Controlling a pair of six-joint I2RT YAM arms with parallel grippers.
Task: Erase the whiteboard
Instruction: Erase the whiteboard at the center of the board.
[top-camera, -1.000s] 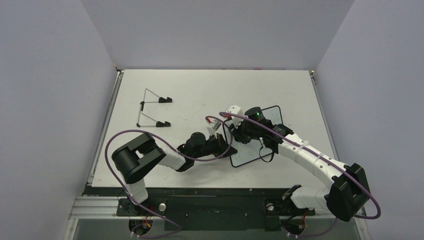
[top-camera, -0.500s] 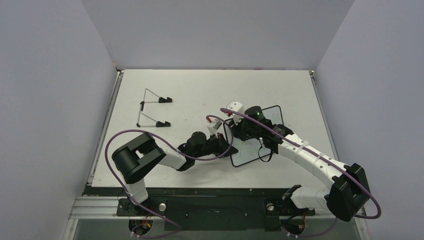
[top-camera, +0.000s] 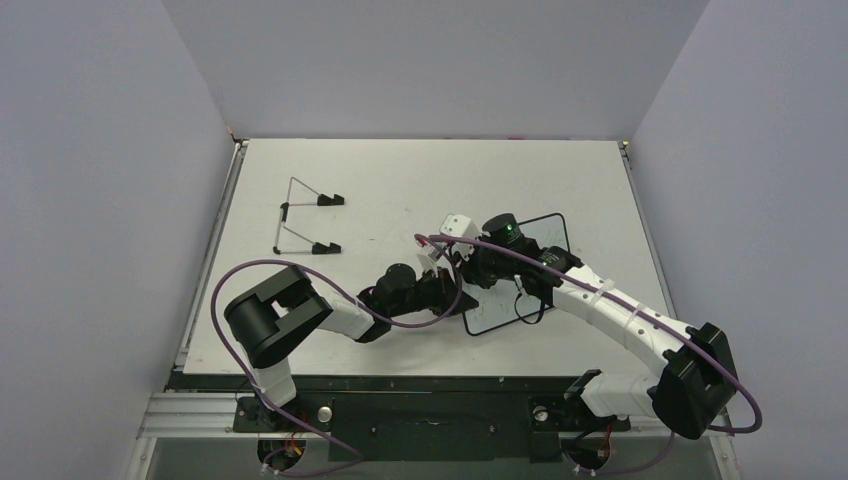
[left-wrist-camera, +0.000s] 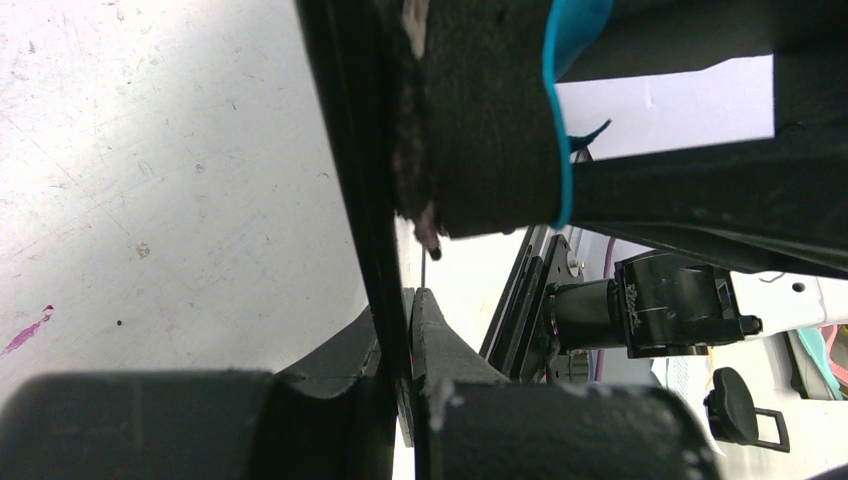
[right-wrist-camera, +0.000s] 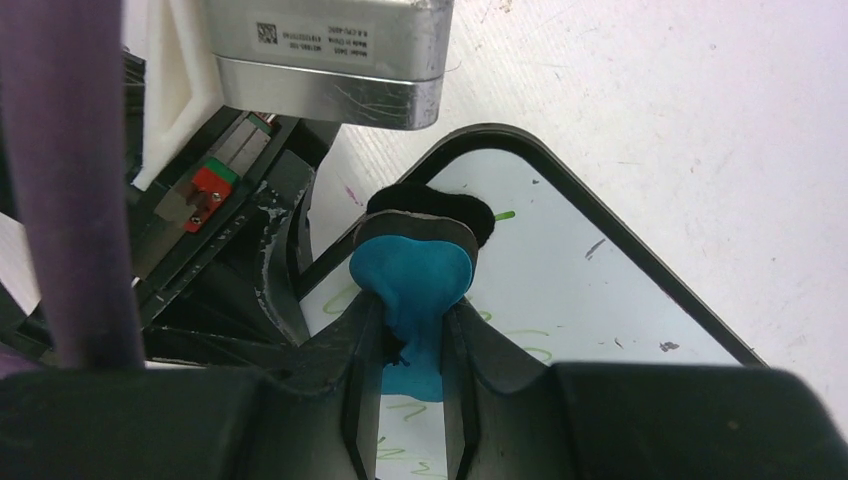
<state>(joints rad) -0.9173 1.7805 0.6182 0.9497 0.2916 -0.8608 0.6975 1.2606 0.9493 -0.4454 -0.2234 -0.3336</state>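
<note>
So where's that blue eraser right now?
Right wrist view: the eraser is pinched in the right end effector, pressed against the whiteboard near its rounded corner.

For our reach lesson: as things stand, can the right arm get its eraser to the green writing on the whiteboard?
Probably yes. The right gripper holds the eraser on the whiteboard, green writing just beside it on bare board. The left gripper clamps only the board's edge.

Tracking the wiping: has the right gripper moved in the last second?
Yes. In the top view the right gripper slid slightly left, toward the wire stand.
</note>
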